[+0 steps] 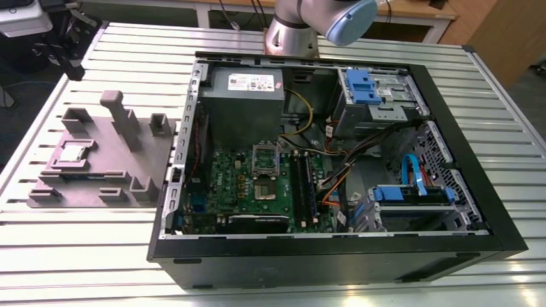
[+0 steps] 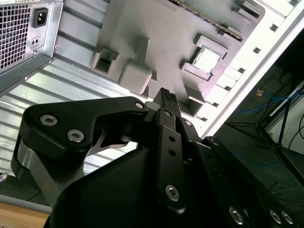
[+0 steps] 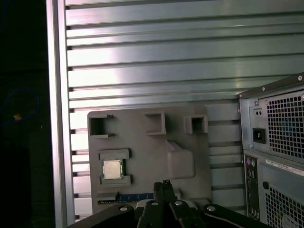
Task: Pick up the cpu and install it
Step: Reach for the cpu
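Exterior view first: at the exterior view's left, a grey holder block (image 1: 111, 163) lies on the slatted metal counter (image 1: 85, 256). The cpu (image 1: 73, 152) sits flat in a square recess near the block's left edge, silvery top up. Just beside the block, to its right, stands the open black computer case (image 1: 341, 262). Within the case, a grey power supply (image 1: 243, 89) fills the upper left corner, and the green motherboard (image 1: 247, 192) lies below it, with a metal-framed socket (image 1: 265, 157) near its middle. Long black memory sticks (image 1: 303, 185) run just right of the socket. The robot arm (image 1: 311, 25) rises at the upper middle of the frame, behind the case. Blue-tabbed drive bays (image 1: 367, 86) fill the case's right side.

In both wrist views the claw (image 2: 164, 94) (image 3: 164, 184) has its fingers pressed together with nothing between them. The holder block (image 2: 156, 33) (image 3: 147, 152) lies beyond the tips, and the cpu (image 2: 207, 59) (image 3: 113, 168) rests in its recess, apart from the claw.
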`<control>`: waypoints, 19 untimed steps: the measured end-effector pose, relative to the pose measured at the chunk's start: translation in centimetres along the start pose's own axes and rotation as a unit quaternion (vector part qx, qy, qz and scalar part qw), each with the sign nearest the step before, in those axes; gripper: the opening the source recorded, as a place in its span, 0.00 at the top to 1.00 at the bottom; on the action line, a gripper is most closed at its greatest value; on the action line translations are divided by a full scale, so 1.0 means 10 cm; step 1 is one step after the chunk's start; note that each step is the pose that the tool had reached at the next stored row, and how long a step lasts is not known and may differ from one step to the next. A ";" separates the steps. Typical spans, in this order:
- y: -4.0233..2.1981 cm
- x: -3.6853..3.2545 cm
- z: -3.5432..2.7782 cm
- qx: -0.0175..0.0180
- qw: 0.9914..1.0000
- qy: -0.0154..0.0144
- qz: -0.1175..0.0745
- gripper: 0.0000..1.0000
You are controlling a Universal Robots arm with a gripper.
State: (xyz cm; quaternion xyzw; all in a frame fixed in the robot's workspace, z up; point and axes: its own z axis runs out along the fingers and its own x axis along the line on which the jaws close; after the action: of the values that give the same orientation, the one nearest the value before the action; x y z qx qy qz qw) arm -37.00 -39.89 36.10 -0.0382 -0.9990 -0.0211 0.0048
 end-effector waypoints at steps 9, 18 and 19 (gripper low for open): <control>-0.001 0.009 0.010 0.000 1.000 0.000 0.000 0.90; -0.003 0.024 0.020 0.000 1.000 0.000 0.000 0.90; -0.003 0.025 0.022 0.000 1.000 0.000 0.000 0.90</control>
State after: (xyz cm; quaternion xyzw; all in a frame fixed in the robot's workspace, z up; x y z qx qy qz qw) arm -37.25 -39.89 35.89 -0.0382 -0.9990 -0.0211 0.0048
